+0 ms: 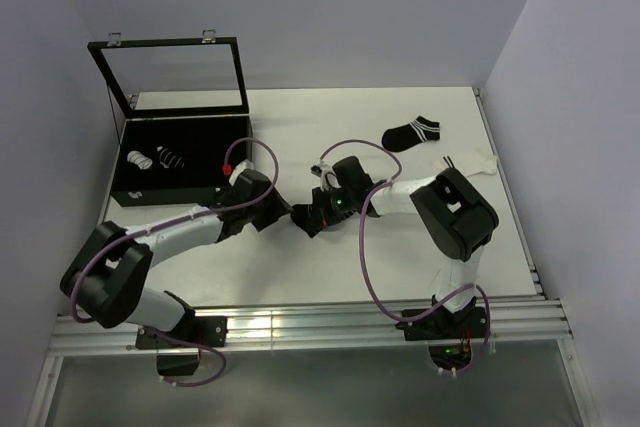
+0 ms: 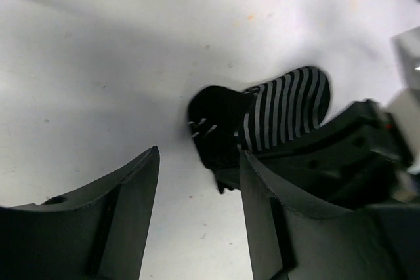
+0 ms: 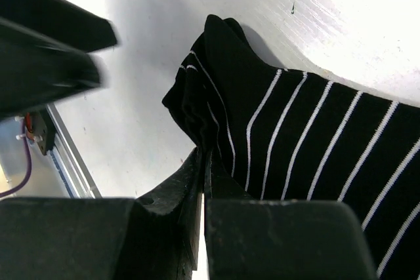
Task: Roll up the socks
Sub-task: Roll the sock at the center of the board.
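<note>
Striped sock (image 3: 295,136): black with thin white stripes, one end bunched into a loose fold. It lies on the table (image 1: 300,117) to the right of the black case (image 1: 170,197), between our two grippers.
How it handles: we judge it light, soft and limp. The knit should catch on the pads rather than slip, and it is not fragile. A loose roll would likely spring open once let go.
Where to take hold: we would pinch the bunched black end that faces the case, through all its layers, not a single edge.
Right gripper (image 3: 203,162): fingers clenched on a fold of the striped sock's fabric, pinning it low against the table.
Left gripper (image 2: 198,155): fingers apart with nothing between them; the sock sits just beyond the tips.
Left arm: stretched low along the case's front, wrist pointing away from the case.
Right arm: elbow bent, forearm reaching in toward the case, wrist close to the table.
Other socks: two rolled socks (image 1: 140,160) lie inside the case. A black sock (image 1: 411,132) and a white sock (image 1: 470,162) lie flat well to the right of it.
</note>
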Tool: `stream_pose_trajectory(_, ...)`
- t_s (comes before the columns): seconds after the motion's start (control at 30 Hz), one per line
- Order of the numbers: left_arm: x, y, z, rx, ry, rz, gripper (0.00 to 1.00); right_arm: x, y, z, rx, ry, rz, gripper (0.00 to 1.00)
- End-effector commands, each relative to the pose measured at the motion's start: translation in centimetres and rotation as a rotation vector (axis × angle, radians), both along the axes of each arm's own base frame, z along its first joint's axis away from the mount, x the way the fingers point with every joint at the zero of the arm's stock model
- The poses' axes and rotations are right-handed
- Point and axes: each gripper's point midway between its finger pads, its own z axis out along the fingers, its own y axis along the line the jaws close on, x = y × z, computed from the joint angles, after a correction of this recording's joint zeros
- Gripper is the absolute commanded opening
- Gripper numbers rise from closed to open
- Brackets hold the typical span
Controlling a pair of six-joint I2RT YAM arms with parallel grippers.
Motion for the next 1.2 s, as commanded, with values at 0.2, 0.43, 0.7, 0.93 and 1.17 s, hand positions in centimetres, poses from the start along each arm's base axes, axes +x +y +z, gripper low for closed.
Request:
stream_pose_trajectory(0.2,0.4,-3.0,-1.2,-0.036,0.118,-0.078,0.61,0.6,-0.9,-1.0,-0.069,-0.02,0.008,0.01)
stream_pose_trajectory(0.43,0.3,-3.5,-2.3,-0.036,0.193,-0.076,0.6,0.6,-0.9,-1.2,-0.07,-0.019,0.008,0.01)
stream_pose_trajectory(0.7,-0.1,-3.6,-4.1,0.002,0.283,-0.072,0.47,0.6,-0.8,-1.3,-0.068,-0.034,0.008,0.01)
stream_pose_trajectory(0.93,0.2,-2.8,-3.8,0.046,0.297,-0.062,0.24,0.8,-1.1,-1.5,-0.09,-0.087,-0.001,0.02)
stream_pose_trajectory(1.17,-0.4,-2.2,-4.3,0.08,0.335,-0.076,0.05,1.0,-1.2,1.4,-0.033,-0.248,-0.057,0.2)
